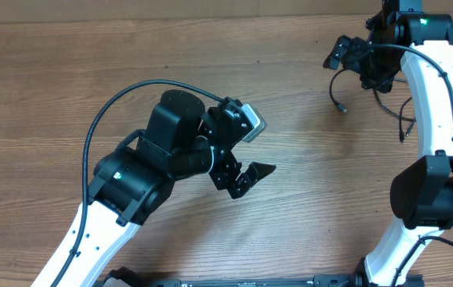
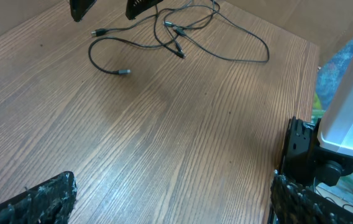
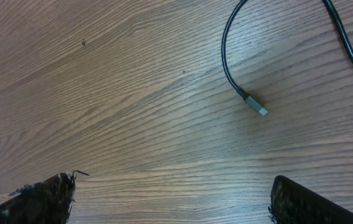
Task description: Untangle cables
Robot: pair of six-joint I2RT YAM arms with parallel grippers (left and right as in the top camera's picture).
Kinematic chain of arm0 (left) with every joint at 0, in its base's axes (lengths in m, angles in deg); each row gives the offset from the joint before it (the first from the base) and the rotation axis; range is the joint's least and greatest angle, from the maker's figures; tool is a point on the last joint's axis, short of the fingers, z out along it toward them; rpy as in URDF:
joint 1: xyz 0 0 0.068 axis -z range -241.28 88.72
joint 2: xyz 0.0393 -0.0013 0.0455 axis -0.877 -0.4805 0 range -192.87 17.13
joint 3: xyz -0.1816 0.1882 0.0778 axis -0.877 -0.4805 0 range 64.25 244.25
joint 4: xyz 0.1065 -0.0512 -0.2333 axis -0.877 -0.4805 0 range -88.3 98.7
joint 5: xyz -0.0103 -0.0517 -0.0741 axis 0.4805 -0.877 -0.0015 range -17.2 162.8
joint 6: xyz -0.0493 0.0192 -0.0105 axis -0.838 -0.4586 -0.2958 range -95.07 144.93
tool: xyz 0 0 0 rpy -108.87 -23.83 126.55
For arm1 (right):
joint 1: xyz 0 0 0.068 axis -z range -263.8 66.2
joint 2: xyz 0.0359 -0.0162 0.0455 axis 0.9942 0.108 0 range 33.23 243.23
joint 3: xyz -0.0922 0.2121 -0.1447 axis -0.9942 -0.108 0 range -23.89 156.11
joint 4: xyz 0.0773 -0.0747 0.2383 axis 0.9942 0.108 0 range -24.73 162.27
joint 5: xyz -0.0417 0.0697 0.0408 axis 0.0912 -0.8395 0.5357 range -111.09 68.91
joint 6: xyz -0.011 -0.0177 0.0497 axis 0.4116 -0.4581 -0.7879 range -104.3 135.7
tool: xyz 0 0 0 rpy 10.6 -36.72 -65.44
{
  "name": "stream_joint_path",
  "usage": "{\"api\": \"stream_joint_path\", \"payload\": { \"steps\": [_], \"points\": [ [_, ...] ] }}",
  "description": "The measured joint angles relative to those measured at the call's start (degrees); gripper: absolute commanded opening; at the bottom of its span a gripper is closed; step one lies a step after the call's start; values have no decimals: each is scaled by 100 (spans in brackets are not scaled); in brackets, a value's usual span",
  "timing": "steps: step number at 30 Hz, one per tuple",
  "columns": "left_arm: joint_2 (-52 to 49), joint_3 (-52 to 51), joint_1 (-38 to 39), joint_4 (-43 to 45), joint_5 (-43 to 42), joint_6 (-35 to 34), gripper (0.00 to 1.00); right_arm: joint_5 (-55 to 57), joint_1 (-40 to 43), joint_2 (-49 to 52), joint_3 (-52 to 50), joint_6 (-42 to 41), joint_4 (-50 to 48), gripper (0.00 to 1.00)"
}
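Both of my tools are empty. The left tool (image 2: pixel 173 200) has its fingers spread wide over bare wood near the middle of the counter (image 1: pixel 43 88), well apart from the work. The right tool (image 3: pixel 176 200) is spread just as wide and hangs over the far right part of the counter, with nothing between its fingers.

The cables (image 2: pixel 178 36) lie on the far right of the counter, beside and under the right tool. From the left wrist view I can see several thin black cords crossing one another in a loose knot, with a long loop trailing off to one side. One cord curls away from the bunch and ends in a silvery plug (image 2: pixel 122 73) lying free on the wood. The right wrist view shows a plug end (image 3: pixel 255 106) directly below that tool, though I cannot say if it is the same one.

I judge the task is barely begun: the cords are crossed, none has been laid out by itself, and neither tool has a grip. All the separating is left to do.

I see no box, tray or bin anywhere; the cords rest straight on the counter.
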Motion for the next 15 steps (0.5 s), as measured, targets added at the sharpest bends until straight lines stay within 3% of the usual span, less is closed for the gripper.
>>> {"api": "stream_joint_path", "payload": {
  "steps": [15],
  "points": [
    [0,0,0,-144,0,0,100,-2,0,0,0,-2,0,100]
  ]
}}
